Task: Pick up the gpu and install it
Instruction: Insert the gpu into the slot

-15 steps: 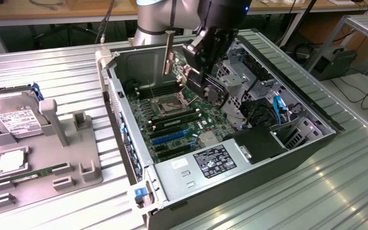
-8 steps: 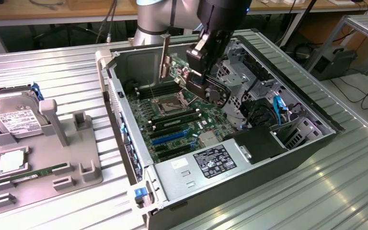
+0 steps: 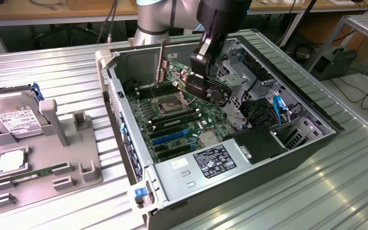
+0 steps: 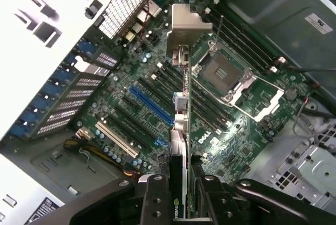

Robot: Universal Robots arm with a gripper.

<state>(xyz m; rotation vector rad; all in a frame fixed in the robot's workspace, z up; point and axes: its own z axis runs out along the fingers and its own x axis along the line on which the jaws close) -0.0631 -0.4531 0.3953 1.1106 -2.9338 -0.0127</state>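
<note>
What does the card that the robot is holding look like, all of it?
The gpu is a thin flat card with a black fan cooler and a silver metal bracket at one end. The gripper is shut on it, holding it on edge above the green motherboard inside the open computer case. It appears not yet pushed into a slot.

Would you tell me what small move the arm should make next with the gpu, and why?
Probably a turn to line the gpu up with the blue slot before lowering: the gripper, shut on the card, holds it edge-down above the motherboard, and its edge looks at an angle to that slot.
</note>
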